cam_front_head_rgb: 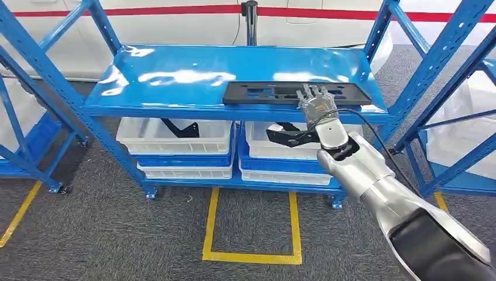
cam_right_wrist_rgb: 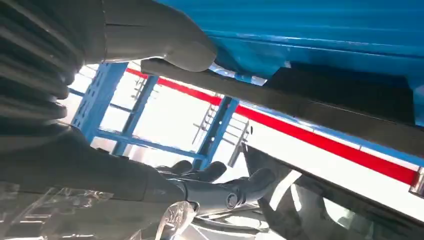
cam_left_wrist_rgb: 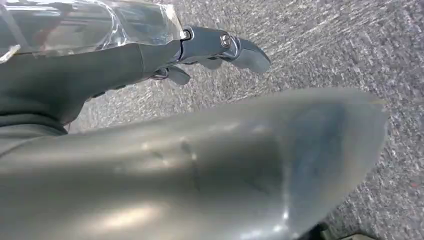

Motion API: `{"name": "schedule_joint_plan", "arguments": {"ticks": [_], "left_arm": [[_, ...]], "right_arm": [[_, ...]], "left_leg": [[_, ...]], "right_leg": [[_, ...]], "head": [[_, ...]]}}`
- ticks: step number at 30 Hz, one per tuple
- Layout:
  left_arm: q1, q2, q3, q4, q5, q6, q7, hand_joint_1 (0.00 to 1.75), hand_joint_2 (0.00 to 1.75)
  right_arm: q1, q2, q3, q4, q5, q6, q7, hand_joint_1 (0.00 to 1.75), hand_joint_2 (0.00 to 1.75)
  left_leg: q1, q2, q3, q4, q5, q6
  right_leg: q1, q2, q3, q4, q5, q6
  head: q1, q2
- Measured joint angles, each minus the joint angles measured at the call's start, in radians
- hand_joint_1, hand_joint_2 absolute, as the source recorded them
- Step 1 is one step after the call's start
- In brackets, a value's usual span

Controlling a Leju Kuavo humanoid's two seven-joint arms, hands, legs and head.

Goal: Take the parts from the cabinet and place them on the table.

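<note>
your right hand (cam_front_head_rgb: 316,105) sits right of centre in the head view, at the front edge of the blue shelf (cam_front_head_rgb: 175,76), with its fingers (cam_front_head_rgb: 311,93) laid over the near edge of the flat black part (cam_front_head_rgb: 295,93). that part lies on the shelf with its long axis running left to right across the frame, parallel to the shelf's front lip, and the hand meets it somewhat right of its middle. in the right wrist view the thumb (cam_right_wrist_rgb: 165,47) rests against the part's (cam_right_wrist_rgb: 280,102) dark edge while the darker fingers reach along its other face with a gap showing between, so you look to be closing around the edge but not clamped; whether the grasp is made, you cannot tell from these pictures. the relation that matters: the plate's edge lies straight ahead of the fingers and crosswise to them, so the pull should come straight back toward you. an off-centre hold may let the long left end swing. your left hand (cam_left_wrist_rgb: 215,47) hangs over grey carpet (cam_left_wrist_rgb: 340,45), fingers curled, holding nothing. more dark parts lie in the white bins (cam_front_head_rgb: 175,136) below the shelf.
</note>
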Motion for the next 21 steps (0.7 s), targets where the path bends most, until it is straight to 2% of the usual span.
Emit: {"name": "schedule_joint_plan", "arguments": {"ticks": [1, 2, 4, 5, 11, 13, 14, 15, 16, 17, 18, 19, 20, 21], "left_arm": [[-0.002, 0.000, 0.000, 0.000, 0.000, -0.001, 0.000, 0.00, 0.00], [-0.003, 0.000, 0.000, 0.000, -0.001, -0.003, 0.000, 0.00, 0.00], [-0.002, 0.000, 0.000, 0.000, -0.001, -0.003, 0.000, 0.00, 0.00], [-0.002, 0.000, 0.000, 0.000, -0.001, -0.003, 0.000, 0.00, 0.00], [-0.002, 0.000, 0.000, 0.000, -0.001, -0.003, 0.000, 0.00, 0.00], [-0.002, 0.000, 0.000, 0.000, -0.001, -0.003, 0.000, 0.00, 0.00], [-0.001, 0.000, 0.000, 0.000, -0.002, -0.003, 0.000, 0.00, 0.00], [0.000, 0.000, 0.000, 0.000, -0.002, -0.003, 0.000, 0.00, 0.00], [0.000, 0.000, 0.000, 0.000, -0.002, -0.003, 0.000, 0.00, 0.00], [0.000, 0.000, 0.000, 0.000, -0.002, -0.003, 0.000, 0.00, 0.00], [0.000, 0.000, -0.001, 0.000, -0.002, -0.003, 0.000, 0.00, 0.00], [-0.005, 0.005, -0.001, 0.000, -0.002, -0.005, 0.000, 0.00, 0.00], [-0.003, 0.005, -0.001, 0.000, 0.002, -0.004, 0.000, 0.00, 0.00], [-0.006, 0.005, -0.001, 0.000, 0.004, -0.004, 0.000, 0.00, 0.00]], "right_arm": [[0.001, -0.002, -0.001, 0.000, -0.002, -0.003, 0.000, 0.00, 1.75], [0.001, -0.003, -0.002, 0.000, -0.005, -0.006, 0.000, 0.00, 1.75], [0.008, -0.006, -0.002, 0.001, -0.008, -0.007, 0.000, 0.00, 1.75], [0.011, -0.008, -0.002, 0.002, -0.009, -0.007, 0.000, 0.00, 1.75], [0.011, -0.008, -0.002, 0.002, -0.009, -0.007, 0.000, 0.00, 1.75], [0.013, -0.009, -0.002, 0.002, -0.009, -0.007, 0.000, 0.00, 1.75], [0.018, -0.011, -0.003, 0.004, -0.009, -0.007, 0.000, 0.00, 1.75], [0.019, -0.012, -0.003, 0.005, -0.009, -0.008, 0.000, 0.00, 1.75], [0.022, -0.014, -0.003, 0.005, -0.010, -0.008, 0.000, 0.00, 1.75], [0.024, -0.015, -0.005, 0.005, -0.011, -0.008, 0.000, 0.00, 1.75], [0.024, -0.016, -0.006, 0.005, -0.011, -0.008, 0.000, 0.00, 1.75], [0.019, -0.022, -0.007, 0.008, -0.013, -0.013, 0.000, 0.00, 1.75], [0.021, -0.023, -0.011, 0.010, -0.015, -0.017, 0.000, 0.00, 1.75], [0.023, -0.023, -0.012, 0.010, -0.015, -0.017, 0.000, 0.00, 1.75]], "left_leg": [[-0.001, 0.002, 0.006, -0.008, 0.003, 0.005], [0.000, 0.006, 0.006, -0.008, 0.004, 0.006], [0.001, 0.013, 0.006, -0.008, 0.001, 0.007], [0.002, 0.014, 0.007, -0.007, -0.001, 0.006], [0.002, 0.014, 0.007, -0.007, -0.001, 0.006], [0.002, 0.014, 0.007, -0.007, -0.001, 0.005], [0.005, 0.015, 0.010, -0.007, -0.004, 0.001], [0.007, 0.015, 0.012, -0.007, -0.006, -0.001], [0.012, 0.016, 0.018, -0.006, -0.013, -0.009], [0.022, 0.016, 0.031, -0.002, -0.025, -0.021], [0.025, 0.017, 0.037, 0.004, -0.036, -0.031], [0.015, 0.019, 0.028, 0.020, -0.056, -0.051], [0.022, 0.020, 0.027, 0.019, -0.067, -0.064], [0.018, 0.017, -0.088, 0.221, -0.145, -0.062]], "right_leg": [[0.006, -0.025, -0.018, 0.037, -0.016, 0.004], [0.005, -0.038, -0.058, 0.108, -0.046, 0.006], [-0.001, -0.045, -0.154, 0.277, -0.099, 0.015], [-0.003, -0.045, -0.180, 0.315, -0.104, 0.018], [-0.003, -0.045, -0.180, 0.315, -0.104, 0.018], [-0.004, -0.045, -0.189, 0.325, -0.104, 0.019], [-0.007, -0.047, -0.205, 0.334, -0.089, 0.022], [-0.010, -0.048, -0.205, 0.324, -0.075, 0.024], [-0.014, -0.051, -0.189, 0.272, -0.030, 0.029], [-0.023, -0.059, -0.137, 0.149, 0.048, 0.040], [-0.029, -0.070, -0.105, 0.071, 0.091, 0.048], [-0.025, -0.073, -0.086, 0.027, 0.055, 0.039], [-0.018, -0.057, -0.099, 0.043, 0.043, -0.007], [-0.014, -0.048, -0.097, 0.042, 0.038, -0.016]], "head": [[0.002, 0.000], [0.001, 0.000], [0.002, 0.000], [0.002, 0.000], [0.002, 0.000], [0.002, 0.000], [0.002, 0.000], [0.002, 0.000], [0.002, 0.000], [0.002, 0.000], [0.002, 0.000], [0.003, 0.000], [-0.001, 0.000], [-0.001, 0.000]]}}
